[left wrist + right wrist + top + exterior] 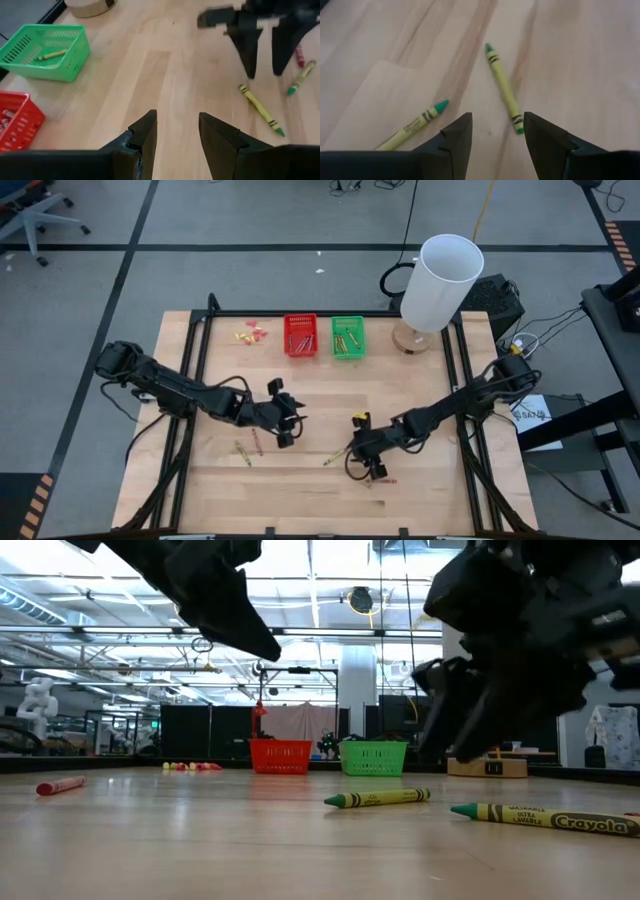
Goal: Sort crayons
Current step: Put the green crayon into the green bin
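Two dark robot arms reach over a pale wooden bench (420, 470) scattered with wax crayons. The right gripper (492, 132) hovers low with its jaws parted and holding nothing. A yellow-green crayon (504, 89) lies flat just ahead of those jaws, its near end between the two tips, and a second yellow-green crayon (415, 125) lies just beside the one jaw, angled away. The left gripper (177, 132) also hangs with its jaws apart and empty over bare wood; the nearest loose crayons lie beside it, toward the near edge of the bench.

The crayons look light, thin and stiff, with paper wrappers that should give some friction. Being round, they will probably roll if nudged, and wax may snap under a hard squeeze. The safest hold seems to be across the middle of the wrapped shaft, jaws square to its length.

At the far edge of the bench, well beyond both sets of jaws, stand two small mesh baskets side by side. The red basket (300, 350) holds several reddish crayons. The green basket (348, 352) holds a few yellow-green ones. More crayons, reddish (60, 785) and yellow-green (241, 452), still lie on the bench.
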`<state>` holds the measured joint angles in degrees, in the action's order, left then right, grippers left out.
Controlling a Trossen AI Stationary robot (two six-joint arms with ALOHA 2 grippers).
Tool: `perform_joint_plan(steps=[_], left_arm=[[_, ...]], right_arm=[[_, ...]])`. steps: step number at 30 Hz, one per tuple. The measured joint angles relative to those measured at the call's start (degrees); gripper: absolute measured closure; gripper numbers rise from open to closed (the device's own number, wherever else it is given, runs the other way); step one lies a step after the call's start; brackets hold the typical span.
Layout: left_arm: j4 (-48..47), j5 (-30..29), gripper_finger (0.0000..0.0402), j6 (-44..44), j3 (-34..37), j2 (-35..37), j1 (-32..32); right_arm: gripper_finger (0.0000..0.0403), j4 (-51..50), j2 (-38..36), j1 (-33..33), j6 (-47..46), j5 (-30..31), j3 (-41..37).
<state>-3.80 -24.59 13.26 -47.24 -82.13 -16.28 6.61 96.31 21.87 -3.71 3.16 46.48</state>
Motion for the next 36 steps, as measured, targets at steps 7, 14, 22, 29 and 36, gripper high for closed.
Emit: perform_joint_plan(steps=[7,14,22,29,36], left_arm=[[2.21,-2.05,0.0258,0.00,0.00,-0.52,-0.41],[1.99,-2.41,0.0258,-0.07,0.00,-1.16,-0.52],[2.03,-3.17,0.0258,-0.55,0.02,-1.16,-0.34],[1.84,-3.26,0.0258,-1.26,0.02,-1.16,-0.32],[1.89,-4.12,0.0258,-1.66,0.02,-1.16,-0.32]], right_arm=[[0.0238,7.53,4.85,-0.10,5.09,-0.11,-0.02],[0.0239,9.87,7.55,-0.88,6.61,3.40,-0.02],[0.0257,8.85,8.50,-3.04,5.73,0.79,0.06],[0.0324,8.31,8.50,-3.10,6.32,0.61,0.07],[0.0396,8.34,8.53,-3.15,6.08,1.22,0.04]])
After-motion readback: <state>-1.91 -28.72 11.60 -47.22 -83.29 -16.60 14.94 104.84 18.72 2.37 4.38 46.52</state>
